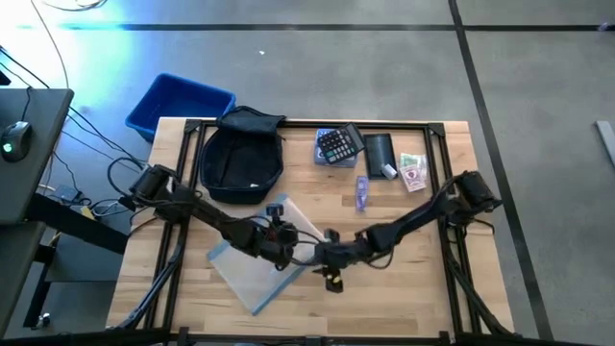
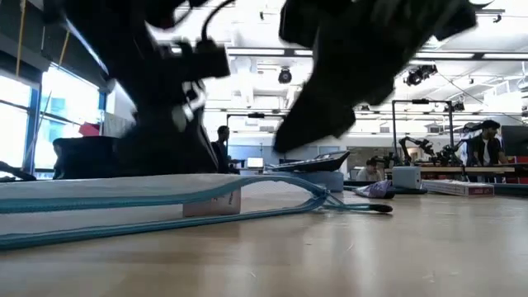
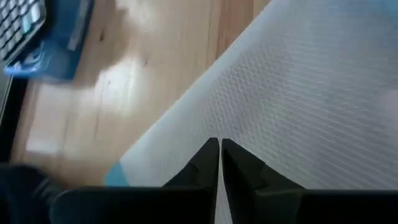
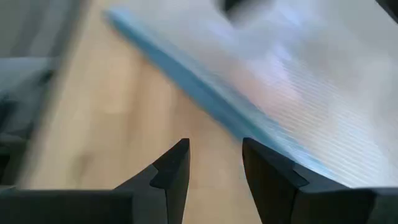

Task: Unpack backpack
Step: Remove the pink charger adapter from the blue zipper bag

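The backpack (image 1: 243,156) lay far-left of both grippers, nearer the left gripper (image 1: 280,238), shut over a mesh pouch (image 1: 252,272); the right gripper (image 1: 330,258) hung part-open, empty.

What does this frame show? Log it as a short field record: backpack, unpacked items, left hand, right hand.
backpack: on the table's far left, beside the blue bin
unpacked items: calculator, black pouch, banknotes, clear mesh zip pouch
left hand: shut, over the mesh pouch
right hand: fingers parted, empty, over bare wood at the pouch's blue edge
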Robot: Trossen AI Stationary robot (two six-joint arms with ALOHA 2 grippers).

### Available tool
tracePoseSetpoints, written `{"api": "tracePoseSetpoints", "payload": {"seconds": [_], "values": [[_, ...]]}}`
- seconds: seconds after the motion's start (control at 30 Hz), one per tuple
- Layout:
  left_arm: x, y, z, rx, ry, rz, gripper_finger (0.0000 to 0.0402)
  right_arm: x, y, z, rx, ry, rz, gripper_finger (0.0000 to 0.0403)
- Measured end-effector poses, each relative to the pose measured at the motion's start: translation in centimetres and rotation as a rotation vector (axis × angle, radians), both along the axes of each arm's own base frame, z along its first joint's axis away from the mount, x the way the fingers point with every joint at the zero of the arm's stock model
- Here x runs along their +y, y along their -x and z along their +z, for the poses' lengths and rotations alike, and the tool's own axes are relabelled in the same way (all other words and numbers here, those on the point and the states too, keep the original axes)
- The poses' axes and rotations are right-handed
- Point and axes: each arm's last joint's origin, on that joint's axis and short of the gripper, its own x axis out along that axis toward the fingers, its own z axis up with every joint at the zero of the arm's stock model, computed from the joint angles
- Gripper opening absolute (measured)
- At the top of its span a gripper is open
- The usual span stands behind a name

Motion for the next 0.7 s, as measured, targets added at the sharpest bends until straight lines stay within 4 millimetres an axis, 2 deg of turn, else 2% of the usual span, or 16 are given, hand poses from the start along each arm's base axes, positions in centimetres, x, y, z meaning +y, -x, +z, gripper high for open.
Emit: {"api": "tracePoseSetpoints", "payload": {"seconds": [0.13,0.23,0.4,0.57,0.7], "values": [[-1.2,0.8,0.7,0.047,0.130,-0.020,0.0000,0.3,-0.1,-2.4,0.020,0.075,-0.067,0.0134],[-2.0,1.2,-0.3,0.086,0.262,-0.094,0.0000,-0.3,-0.4,-2.9,0.034,0.073,-0.089,0.0141],[-1.6,1.8,-2.3,0.057,0.299,-0.147,0.0000,-0.9,-0.9,-2.7,-0.012,0.110,-0.074,0.0184],[-0.6,1.6,-2.8,0.014,0.307,-0.126,0.0000,-0.7,-1.6,-2.1,-0.110,0.169,0.003,0.0242],[-0.3,1.4,-2.8,-0.008,0.310,-0.125,0.0000,-1.0,-1.6,-2.2,-0.123,0.249,-0.010,0.0266]]}}
